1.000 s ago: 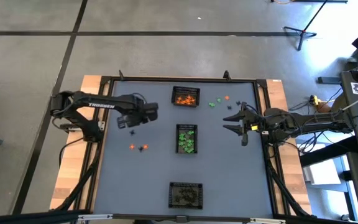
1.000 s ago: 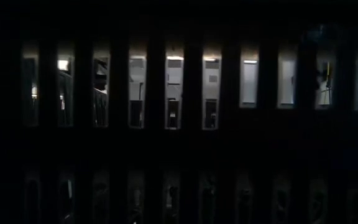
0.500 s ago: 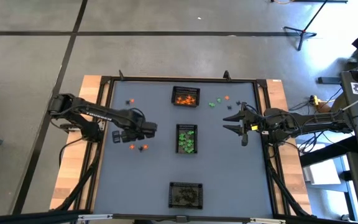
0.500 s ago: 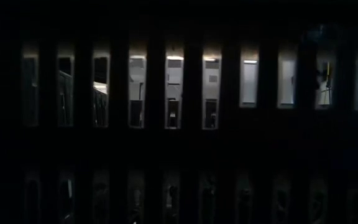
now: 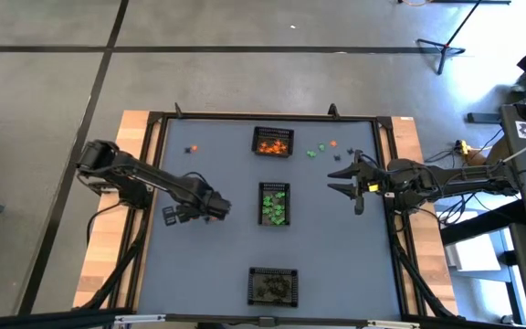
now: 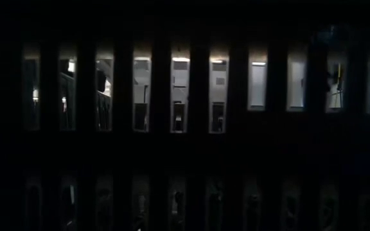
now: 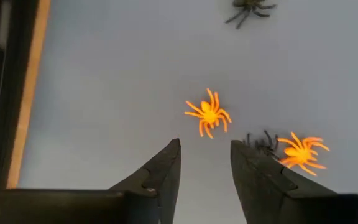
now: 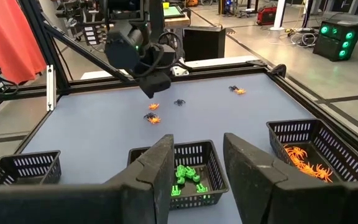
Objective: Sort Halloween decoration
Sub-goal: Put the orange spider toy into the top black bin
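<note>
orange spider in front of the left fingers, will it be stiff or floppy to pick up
Probably floppy: the orange spider has thin, curled legs that look like soft plastic. Likely very light, as it is far smaller than the left gripper. It lies flat on the table, so the fingers may nudge it before pinching.

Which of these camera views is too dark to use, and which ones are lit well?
Low view: nearly black, only bright slots showing the room. High view: evenly lit table. Left wrist view: bright, the orange spider sharp. Right wrist view: clear, green basket readable.
</note>
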You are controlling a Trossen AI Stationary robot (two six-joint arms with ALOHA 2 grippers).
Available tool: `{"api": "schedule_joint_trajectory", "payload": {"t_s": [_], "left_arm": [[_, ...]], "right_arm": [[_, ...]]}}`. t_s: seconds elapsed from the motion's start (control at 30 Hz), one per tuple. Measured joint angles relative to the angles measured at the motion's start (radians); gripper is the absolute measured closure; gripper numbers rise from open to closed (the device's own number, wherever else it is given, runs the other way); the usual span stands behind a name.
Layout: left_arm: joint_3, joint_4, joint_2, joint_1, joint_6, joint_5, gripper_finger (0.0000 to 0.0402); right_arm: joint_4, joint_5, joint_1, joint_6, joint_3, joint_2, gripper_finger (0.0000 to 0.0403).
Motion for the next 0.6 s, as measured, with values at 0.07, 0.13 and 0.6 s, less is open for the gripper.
{"api": "schedule_joint_trajectory", "payload": {"t_s": [0.07, 0.13, 0.6], "left_arm": [[0.000, 0.006, 0.018, 0.000, 0.004, 0.008, 0.0283], [0.000, 0.009, 0.038, 0.000, 0.005, 0.010, 0.0295], [0.000, 0.017, 0.130, 0.001, 0.008, -0.018, 0.0309]], "right_arm": [[-0.004, 0.000, 0.000, 0.000, 0.000, 0.000, 0.0265], [-0.013, 0.000, 0.000, 0.000, 0.000, 0.000, 0.0265], [-0.014, 0.000, 0.000, 0.000, 0.000, 0.000, 0.0265]]}}
